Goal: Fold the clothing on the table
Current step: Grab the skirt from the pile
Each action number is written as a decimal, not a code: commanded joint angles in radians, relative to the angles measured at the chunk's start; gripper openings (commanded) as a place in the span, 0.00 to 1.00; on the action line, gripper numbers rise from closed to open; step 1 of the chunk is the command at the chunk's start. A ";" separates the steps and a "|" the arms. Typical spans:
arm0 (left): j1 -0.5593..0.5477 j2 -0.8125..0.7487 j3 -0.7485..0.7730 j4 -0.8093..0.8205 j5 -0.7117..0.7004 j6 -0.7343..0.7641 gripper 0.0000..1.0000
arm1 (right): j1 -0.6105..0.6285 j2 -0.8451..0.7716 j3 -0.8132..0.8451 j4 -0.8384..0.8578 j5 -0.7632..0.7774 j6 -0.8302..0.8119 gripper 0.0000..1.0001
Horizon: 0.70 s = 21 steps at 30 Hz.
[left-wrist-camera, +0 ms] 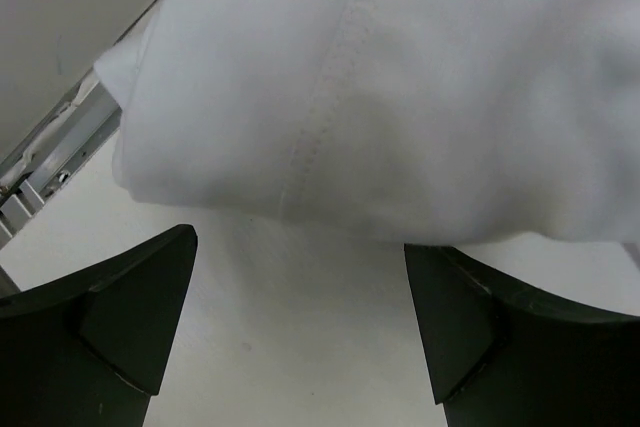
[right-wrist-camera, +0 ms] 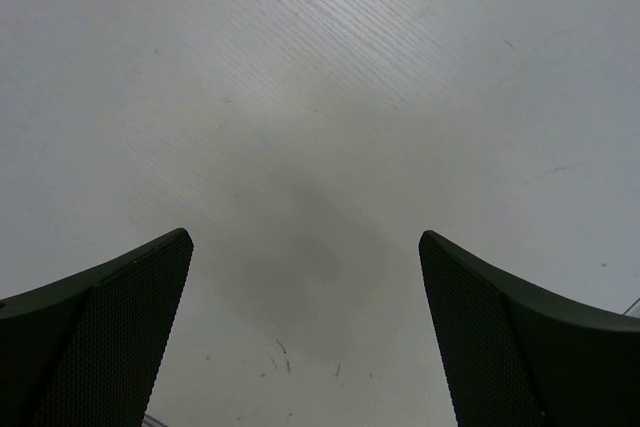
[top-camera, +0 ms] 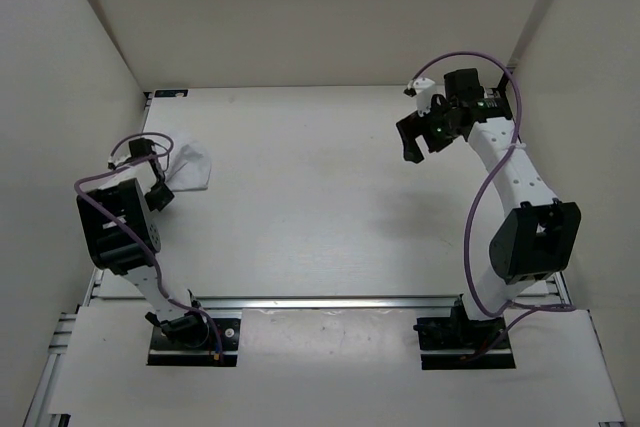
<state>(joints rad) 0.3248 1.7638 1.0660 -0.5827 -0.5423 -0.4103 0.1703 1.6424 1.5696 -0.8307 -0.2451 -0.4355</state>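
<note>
The clothing (top-camera: 191,169) is a small white bundle lying at the left side of the table (top-camera: 320,197). Close up, the clothing (left-wrist-camera: 400,87) shows a stitched seam and a folded lower edge. My left gripper (top-camera: 166,175) sits just beside the bundle. Seen from the left wrist, the left gripper (left-wrist-camera: 300,277) is open, with only bare table between its dark fingers (left-wrist-camera: 130,307) and the cloth edge just ahead of the tips. My right gripper (top-camera: 413,137) hovers at the back right, far from the cloth. That right gripper (right-wrist-camera: 305,287) is open over bare table (right-wrist-camera: 320,97).
White upright walls close the table in at the left (top-camera: 60,97), back and right. A metal rail (top-camera: 330,302) runs along the near edge by the arm bases, and another rail (left-wrist-camera: 60,147) lies just left of the cloth. Faint scuff marks (right-wrist-camera: 285,357) dot the surface.
</note>
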 commanded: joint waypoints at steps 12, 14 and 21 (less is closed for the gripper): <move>0.013 0.063 0.141 0.046 -0.002 -0.024 0.90 | 0.017 0.036 0.118 -0.091 0.043 0.006 0.99; 0.005 0.089 0.153 0.050 -0.004 -0.031 0.90 | 0.012 0.051 0.151 -0.110 0.036 0.006 0.99; 0.000 0.140 0.190 0.066 0.074 -0.015 0.00 | 0.002 0.062 0.198 -0.143 0.064 0.024 0.98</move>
<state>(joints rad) 0.3290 1.9003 1.2179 -0.5377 -0.5209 -0.4324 0.1822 1.7084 1.7283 -0.9417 -0.2016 -0.4259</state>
